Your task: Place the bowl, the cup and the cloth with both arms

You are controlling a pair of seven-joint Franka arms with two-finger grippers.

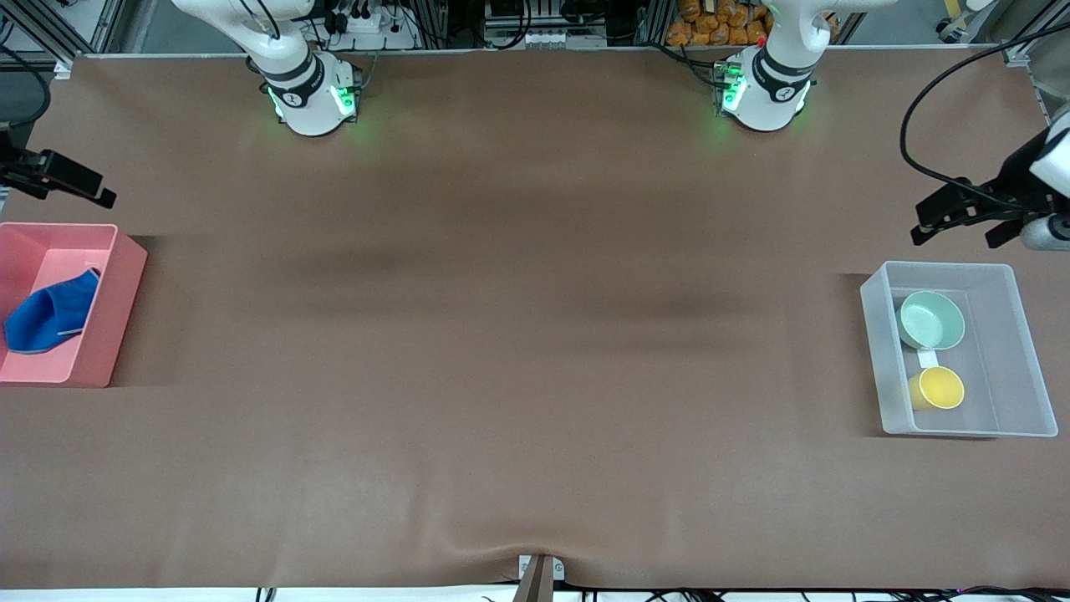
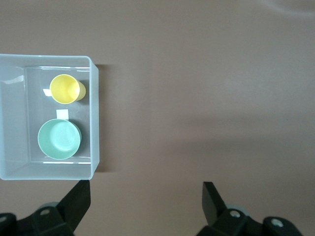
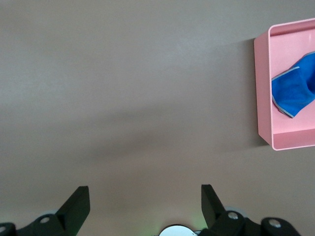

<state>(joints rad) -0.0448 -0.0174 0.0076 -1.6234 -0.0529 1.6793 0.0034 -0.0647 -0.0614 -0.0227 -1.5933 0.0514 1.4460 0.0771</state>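
Left tool (image 1: 953, 224) & right tool (image 1: 71, 186) both wide open w/ nothing held, clear bin (image 1: 1021, 351) w/ glossy mint bowl (image 1: 931, 320) beside yellow cup (image 1: 938, 388), pink bin (image 1: 117, 293) w/ crumpled blue cloth (image 1: 48, 314).

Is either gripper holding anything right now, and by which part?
Nothing is held. The left gripper and right gripper are both open. The cloth lies in the pink bin; the bowl and cup sit in the clear bin.

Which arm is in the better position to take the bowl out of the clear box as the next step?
Probably the left arm. Its left gripper hangs with jaws open beside the clear box holding the bowl and cup. The right gripper is over the table's other end, by the pink box.
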